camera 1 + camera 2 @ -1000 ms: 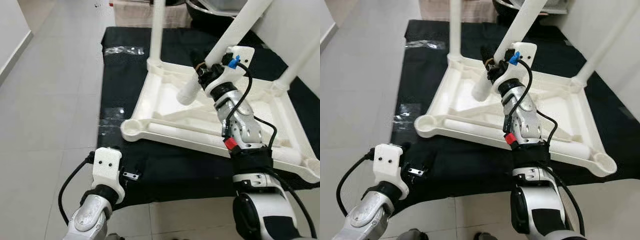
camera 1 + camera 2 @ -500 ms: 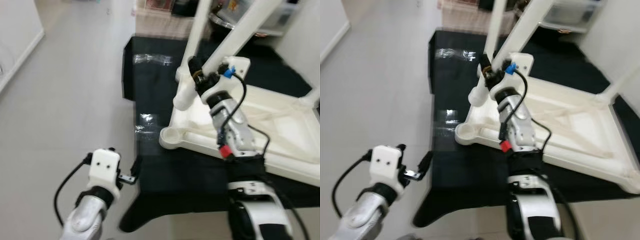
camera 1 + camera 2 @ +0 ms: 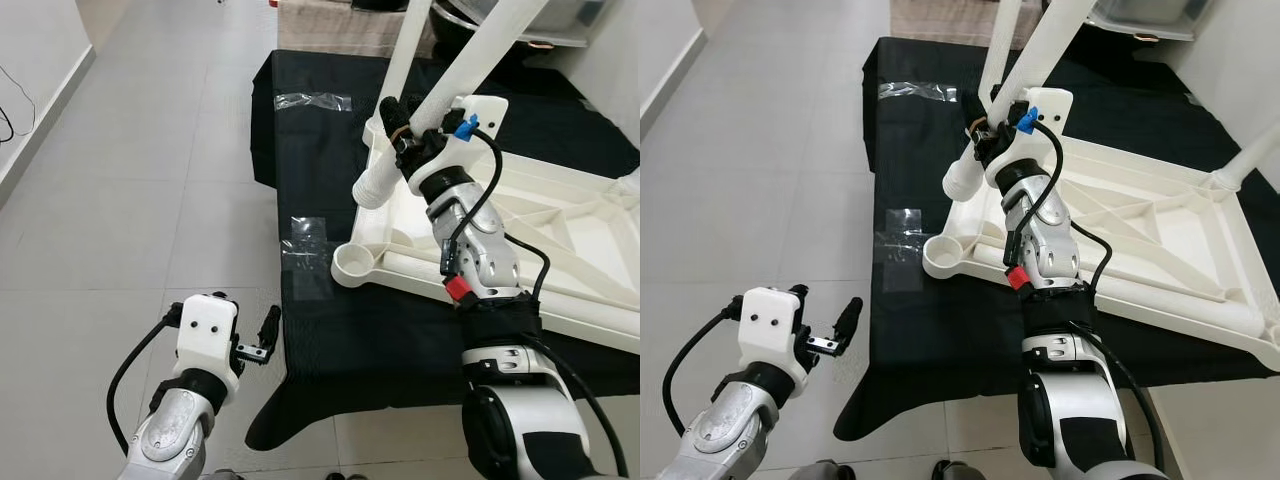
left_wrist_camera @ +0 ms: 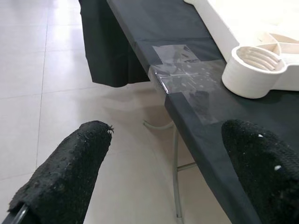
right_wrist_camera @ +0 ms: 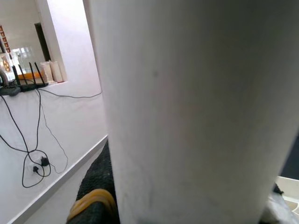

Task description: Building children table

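1. Compared with a second ago, the whole scene is sitting differently because the whole robot has swung round; the white table leg (image 3: pixel 440 95) is keeping its place in the right gripper (image 3: pixel 400 135), and the empty corner socket (image 3: pixel 354 264) of the upturned white tabletop (image 3: pixel 560 240) is now lying below the leg's lower end.
2. Right gripper: it is clenching the slanted table leg just above its lower end, over the tabletop's near-left corner. Seen from the right wrist, the leg (image 5: pixel 187 107) is running close along the camera, with a black finger (image 5: pixel 93 186) pressed against it.
3. That leg's open end is hanging above the tabletop's underside, just beyond the empty socket and not touching it.
4. Another white leg (image 3: pixel 405 60) is standing upright in the tabletop's far-left corner, right behind the held one.
5. Upside down on a black cloth (image 3: pixel 310 130), the tabletop is showing its ribbed underside.
6. Clear tape patches (image 3: pixel 305 245) are shining on the cloth just left of the socket.
7. Left gripper (image 3: pixel 262 337): it is hovering high over the grey tiled floor (image 3: pixel 130 190), off the cloth's near-left edge and well apart from the tabletop, with its two black fingers (image 4: pixel 65 182) spread and holding nothing.
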### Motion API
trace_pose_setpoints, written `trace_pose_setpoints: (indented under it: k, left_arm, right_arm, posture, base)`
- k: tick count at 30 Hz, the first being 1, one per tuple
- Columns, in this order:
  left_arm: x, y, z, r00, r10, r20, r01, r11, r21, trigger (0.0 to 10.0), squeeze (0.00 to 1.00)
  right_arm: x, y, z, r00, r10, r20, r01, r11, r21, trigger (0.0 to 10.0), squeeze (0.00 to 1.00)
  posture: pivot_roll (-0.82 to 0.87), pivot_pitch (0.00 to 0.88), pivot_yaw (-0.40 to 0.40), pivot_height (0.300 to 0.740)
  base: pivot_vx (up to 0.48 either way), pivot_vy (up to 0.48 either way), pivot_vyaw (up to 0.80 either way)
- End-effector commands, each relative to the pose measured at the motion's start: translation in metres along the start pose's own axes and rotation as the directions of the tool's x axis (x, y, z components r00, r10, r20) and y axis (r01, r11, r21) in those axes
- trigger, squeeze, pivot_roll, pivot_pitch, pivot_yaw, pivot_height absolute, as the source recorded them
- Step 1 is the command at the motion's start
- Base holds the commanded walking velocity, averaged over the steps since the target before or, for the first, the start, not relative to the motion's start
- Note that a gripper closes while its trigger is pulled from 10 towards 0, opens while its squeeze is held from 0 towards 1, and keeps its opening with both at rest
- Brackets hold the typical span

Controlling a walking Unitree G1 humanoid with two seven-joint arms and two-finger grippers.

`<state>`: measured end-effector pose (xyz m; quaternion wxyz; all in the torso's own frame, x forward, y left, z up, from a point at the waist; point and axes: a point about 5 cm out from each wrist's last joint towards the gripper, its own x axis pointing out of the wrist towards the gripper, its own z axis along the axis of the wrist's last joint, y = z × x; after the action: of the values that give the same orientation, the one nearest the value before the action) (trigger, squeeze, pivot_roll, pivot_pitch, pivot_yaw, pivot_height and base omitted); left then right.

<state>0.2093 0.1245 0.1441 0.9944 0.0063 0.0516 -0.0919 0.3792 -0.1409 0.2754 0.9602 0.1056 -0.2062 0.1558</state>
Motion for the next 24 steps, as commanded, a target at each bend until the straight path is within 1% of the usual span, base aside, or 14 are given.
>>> trace_pose_setpoints:
  k: [1,2,5,6,11,12,13,15,16,17,18,19,20,24]
  left_arm:
    - [-0.002,-0.001,-0.001,1.0,-0.006,-0.005,0.006,1.0,0.008,10.0,0.0]
    - [-0.002,-0.001,-0.002,1.0,-0.004,-0.009,0.004,1.0,0.007,10.0,0.0]
    - [-0.002,-0.001,-0.002,1.0,-0.004,-0.009,0.004,1.0,0.007,10.0,0.0]
    - [-0.002,-0.001,-0.002,1.0,-0.007,-0.011,0.007,1.0,-0.001,10.0,0.0]
    - [-0.003,-0.001,-0.003,1.0,-0.004,-0.016,0.004,1.0,-0.004,10.0,0.0]
    - [-0.004,-0.001,-0.002,1.0,-0.006,-0.018,0.005,1.0,-0.01,10.0,0.0]
    - [-0.005,0.0,-0.001,1.0,-0.007,-0.019,0.007,1.0,-0.013,10.0,0.0]
    - [-0.005,0.0,-0.001,1.0,-0.007,-0.019,0.007,1.0,-0.013,10.0,0.0]
    - [-0.006,0.001,0.0,1.0,-0.007,-0.019,0.007,1.0,-0.015,10.0,0.0]
    - [-0.006,0.001,0.0,1.0,-0.007,-0.019,0.007,1.0,-0.015,10.0,0.0]
    - [-0.009,0.002,0.002,1.0,-0.009,-0.019,0.008,1.0,-0.015,10.0,0.0]
    - [-0.009,0.002,0.002,1.0,-0.009,-0.019,0.008,1.0,-0.015,10.0,0.0]
    - [-0.011,0.002,0.002,1.0,-0.011,-0.024,0.011,1.0,-0.012,10.0,0.0]
    - [-0.015,0.004,0.003,0.999,-0.017,-0.033,0.017,1.0,-0.006,10.0,0.0]
  right_arm:
    - [0.0,-0.004,0.004,1.0,-0.008,0.021,0.008,1.0,-0.005,10.0,0.0]
    - [0.0,-0.003,0.003,1.0,0.017,0.017,-0.017,1.0,0.008,10.0,0.0]
    - [0.0,-0.003,0.003,1.0,0.017,0.017,-0.017,1.0,0.008,10.0,0.0]
    - [0.0,-0.001,0.002,0.998,0.056,0.01,-0.056,0.998,0.035,10.0,0.0]
    - [0.0,-0.002,0.001,0.996,0.094,-0.003,-0.094,0.995,0.04,10.0,0.0]
    - [0.002,-0.01,-0.001,0.993,0.116,-0.026,-0.115,0.993,0.03,10.0,0.0]
    - [0.004,-0.024,-0.001,0.995,0.088,-0.048,-0.088,0.996,-0.002,10.0,0.0]
    - [0.004,-0.024,-0.001,0.995,0.088,-0.048,-0.088,0.996,-0.002,10.0,0.0]
    - [0.005,-0.034,0.0,0.996,0.062,-0.06,-0.063,0.998,-0.027,10.0,0.0]
    - [0.005,-0.034,0.0,0.996,0.062,-0.06,-0.063,0.998,-0.027,10.0,0.0]
    - [0.007,-0.044,0.004,0.998,0.031,-0.063,-0.033,0.999,-0.043,10.0,0.0]
    - [0.007,-0.044,0.004,0.998,0.031,-0.063,-0.033,0.999,-0.043,10.0,0.0]
    - [0.009,-0.05,0.008,0.998,0.007,-0.061,-0.011,0.999,-0.051,10.0,0.0]
    - [0.016,-0.05,0.016,0.998,0.024,-0.05,-0.026,0.999,-0.039,10.0,0.0]
  posture:
    - [0.09,0.15,-0.128,0.74]
    - [0.09,0.146,-0.126,0.74]
    - [0.09,0.146,-0.126,0.74]
    - [0.09,0.146,-0.124,0.74]
    - [0.1,0.153,-0.126,0.74]
    - [0.1,0.166,-0.128,0.74]
    - [0.11,0.178,-0.125,0.74]
    - [0.11,0.178,-0.125,0.74]
    - [0.11,0.178,-0.125,0.74]
    - [0.11,0.178,-0.125,0.74]
    - [0.12,0.198,-0.119,0.74]
    - [0.12,0.198,-0.119,0.74]
    - [0.13,0.21,-0.113,0.74]
    - [0.14,0.228,-0.106,0.74]
  base:
    - [0.296,0.0,0.0]
    - [0.292,0.0,0.0]
    - [0.292,0.0,0.0]
    - [0.0,0.0,0.0]
    - [0.0,0.0,0.0]
    - [0.0,0.0,0.0]
    - [0.0,0.0,0.0]
    - [0.0,0.0,0.0]
    - [0.0,0.0,0.0]
    - [0.0,0.0,0.0]
    - [0.0,0.0,0.0]
    - [0.0,0.0,0.0]
    - [0.0,0.0,-0.8]
    - [0.0,0.0,-0.2]
